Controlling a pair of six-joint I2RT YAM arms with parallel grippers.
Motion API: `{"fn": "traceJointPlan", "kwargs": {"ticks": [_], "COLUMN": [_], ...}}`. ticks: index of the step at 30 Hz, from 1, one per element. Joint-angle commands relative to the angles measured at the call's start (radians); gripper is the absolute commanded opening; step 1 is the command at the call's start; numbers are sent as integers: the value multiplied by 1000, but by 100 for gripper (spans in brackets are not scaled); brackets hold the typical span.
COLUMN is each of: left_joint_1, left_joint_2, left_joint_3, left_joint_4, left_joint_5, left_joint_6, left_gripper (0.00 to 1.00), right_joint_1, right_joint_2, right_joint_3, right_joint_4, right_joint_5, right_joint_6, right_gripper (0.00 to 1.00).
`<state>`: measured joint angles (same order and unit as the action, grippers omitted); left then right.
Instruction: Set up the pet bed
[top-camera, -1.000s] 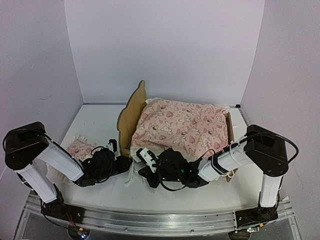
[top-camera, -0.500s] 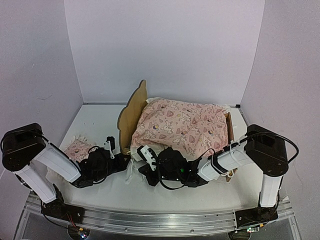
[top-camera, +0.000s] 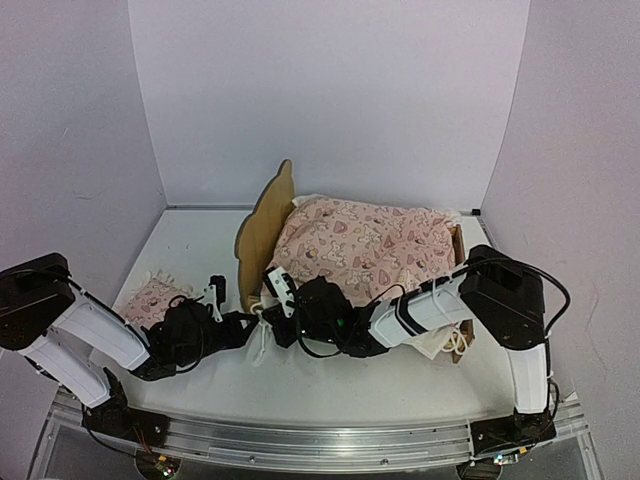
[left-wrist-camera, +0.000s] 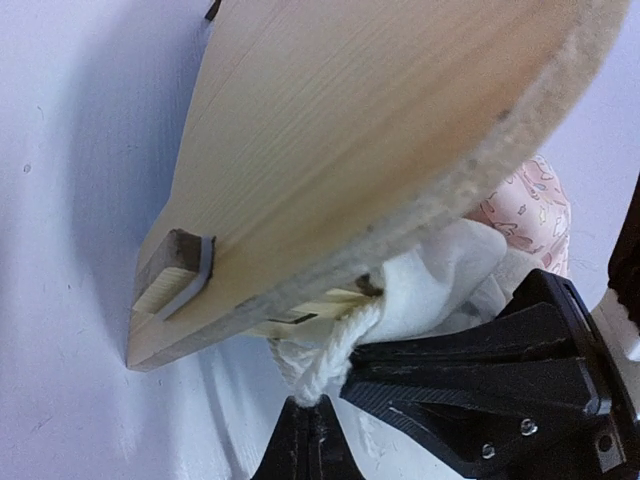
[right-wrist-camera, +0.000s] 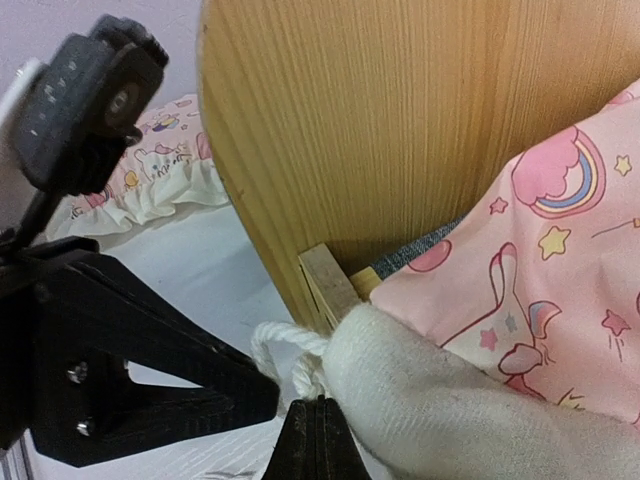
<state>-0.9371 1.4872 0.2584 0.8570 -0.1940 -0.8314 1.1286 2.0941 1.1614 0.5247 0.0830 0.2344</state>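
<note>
The pet bed's plywood headboard (top-camera: 263, 226) stands left of the frame, which is covered by the pink patterned blanket (top-camera: 365, 245). A strip of grey mattress pad (right-wrist-camera: 415, 250) shows under the blanket. My left gripper (top-camera: 245, 324) and right gripper (top-camera: 272, 318) meet at the bed's near headboard corner. In the left wrist view the left gripper (left-wrist-camera: 310, 425) is shut on the blanket's white cord loop (left-wrist-camera: 322, 355). In the right wrist view the right gripper (right-wrist-camera: 320, 425) is shut at the same cord loop (right-wrist-camera: 290, 355) and the blanket's white corner (right-wrist-camera: 420, 400).
The small pink ruffled pillow (top-camera: 155, 297) lies on the table left of the bed, behind the left arm; it also shows in the right wrist view (right-wrist-camera: 170, 175). White walls enclose the table on three sides. The footboard (top-camera: 460, 255) is at the right.
The left gripper has stayed at the bed's near headboard corner. The right gripper has moved left toward the headboard, drawing the blanket's corner with it.
</note>
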Motion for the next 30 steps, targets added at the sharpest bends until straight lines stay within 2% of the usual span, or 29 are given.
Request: {"fn": "traceJointPlan", "kwargs": {"ticks": [1, 12, 19, 24, 27, 30], "left_joint_1": [3, 3, 6, 23, 32, 35], "left_joint_2": [-40, -15, 10, 15, -5, -71], "left_joint_3": [-10, -5, -1, 15, 21, -7], "left_joint_4": [46, 45, 44, 39, 25, -14], "left_joint_5": [21, 119, 134, 127, 149, 165], "left_joint_6": [52, 69, 63, 73, 68, 52], "left_gripper": [0, 0, 0, 0, 11, 35], "right_joint_1": [-6, -51, -72, -92, -110, -123], "right_joint_2": [24, 100, 151, 183, 184, 182], "right_joint_3": [55, 94, 82, 79, 70, 66], "right_joint_4": [17, 121, 252, 308, 338, 348], "right_joint_5": [27, -118, -381, -408, -418, -425], "right_joint_6": [-1, -124, -393, -455, -426, -404], "right_gripper": [0, 0, 2, 2, 2, 1]}}
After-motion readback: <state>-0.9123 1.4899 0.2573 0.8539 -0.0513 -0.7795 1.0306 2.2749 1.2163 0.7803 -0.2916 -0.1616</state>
